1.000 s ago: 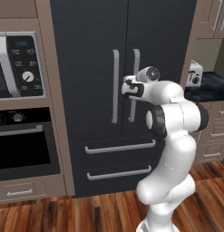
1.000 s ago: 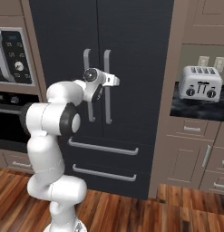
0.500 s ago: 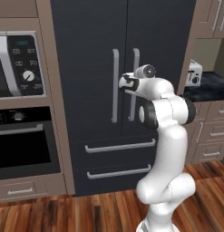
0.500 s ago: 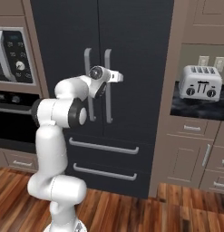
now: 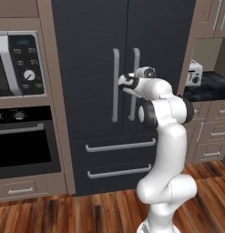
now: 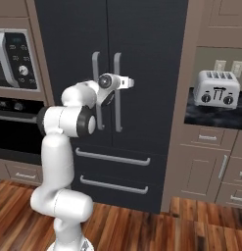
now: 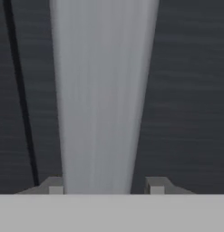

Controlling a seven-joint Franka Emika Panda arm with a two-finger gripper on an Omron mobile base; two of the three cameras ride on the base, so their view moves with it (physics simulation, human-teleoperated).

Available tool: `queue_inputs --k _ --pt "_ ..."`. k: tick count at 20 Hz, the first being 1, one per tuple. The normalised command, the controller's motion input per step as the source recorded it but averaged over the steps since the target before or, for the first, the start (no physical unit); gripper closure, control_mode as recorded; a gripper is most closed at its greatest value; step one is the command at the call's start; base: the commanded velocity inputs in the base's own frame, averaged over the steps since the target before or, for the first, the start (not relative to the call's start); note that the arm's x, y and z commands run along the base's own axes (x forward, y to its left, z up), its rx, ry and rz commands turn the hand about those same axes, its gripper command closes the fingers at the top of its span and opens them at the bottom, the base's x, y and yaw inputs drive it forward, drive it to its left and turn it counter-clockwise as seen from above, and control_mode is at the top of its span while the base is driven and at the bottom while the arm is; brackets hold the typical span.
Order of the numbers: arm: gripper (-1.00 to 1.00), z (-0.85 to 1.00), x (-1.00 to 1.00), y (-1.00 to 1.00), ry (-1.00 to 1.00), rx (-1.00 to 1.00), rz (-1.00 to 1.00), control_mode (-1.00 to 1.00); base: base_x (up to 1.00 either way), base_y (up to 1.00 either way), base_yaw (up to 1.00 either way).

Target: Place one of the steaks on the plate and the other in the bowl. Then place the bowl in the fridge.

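Fridge (image 5: pixel 91 68) doors closed, straight ahead of the base. Your gripper (image 7: pixel 103 186) straddles one silver handle (image 7: pixel 102 90); grip not confirmable. Door-opening step: confirm clamp, then pull outward.

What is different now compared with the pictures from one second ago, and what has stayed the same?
The arm has reached further forward, bringing the gripper up to the right-hand door handle of the fridge. In the hand view the handle now stands between the two fingertips, which lie close on either side of it; a firm hold cannot be confirmed. The fridge doors are still shut, and the base, the toaster and the microwave have not moved.
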Motion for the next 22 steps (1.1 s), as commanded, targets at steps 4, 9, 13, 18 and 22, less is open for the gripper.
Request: queue_inputs --k 4,9,13,18,22 --pt "1.0 0.17 -0.23 0.02 0.08 0.0 0.0 -1.0 0.0 0.0 0.0" --pt "1.0 0.2 -0.65 0.0 0.07 0.0 0.0 -1.0 0.0 0.0 0.0" --pt "1.0 0.17 -0.95 -0.27 0.04 0.0 0.0 -1.0 0.0 0.0 0.0" --pt "1.0 0.14 -1.0 -0.58 0.0 0.0 0.0 -1.0 0.0 0.0 0.0" --pt "1.0 0.07 -0.96 -0.79 0.0 0.0 0.0 -1.0 0.0 0.0 0.0"
